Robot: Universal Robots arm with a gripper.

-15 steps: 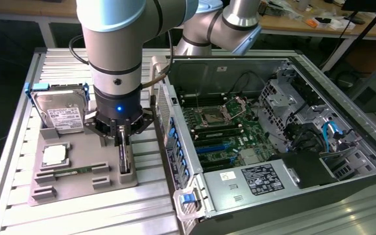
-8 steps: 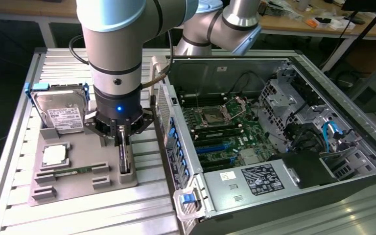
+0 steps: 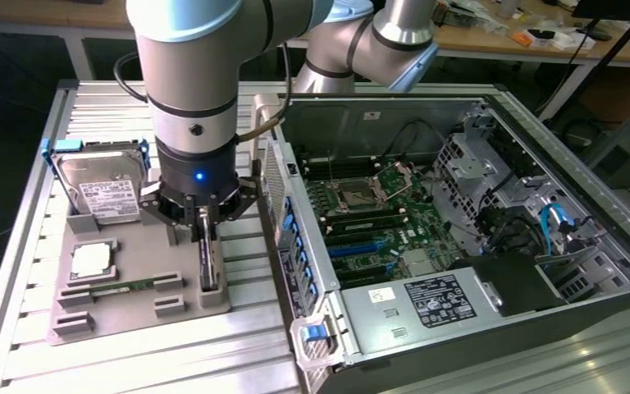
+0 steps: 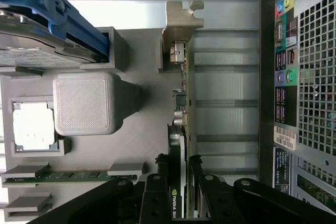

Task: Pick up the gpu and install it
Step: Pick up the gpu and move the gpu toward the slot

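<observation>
The gpu (image 3: 207, 264) stands on its edge in a slot on the right side of the grey holder tray (image 3: 129, 322), on the exterior view's left. My gripper (image 3: 201, 226) has come straight down over it, one finger against each face of the card, shut on it. The wrist view looks along the gpu (image 4: 182, 103) edge-on: green board, silver end bracket (image 4: 181, 20) at the far end, black cooler with a green label between my fingers. The gripper (image 4: 177, 170) clamps the card's near end. The card's lower edge still rests in the tray.
The open computer case (image 3: 490, 107) lies close beside the tray on the exterior view's right, motherboard (image 3: 359, 222) facing up, its back panel (image 4: 299, 77) near the card. The tray also holds a hard drive (image 3: 96, 187), a processor chip (image 3: 93, 260) and a memory stick (image 3: 118, 287).
</observation>
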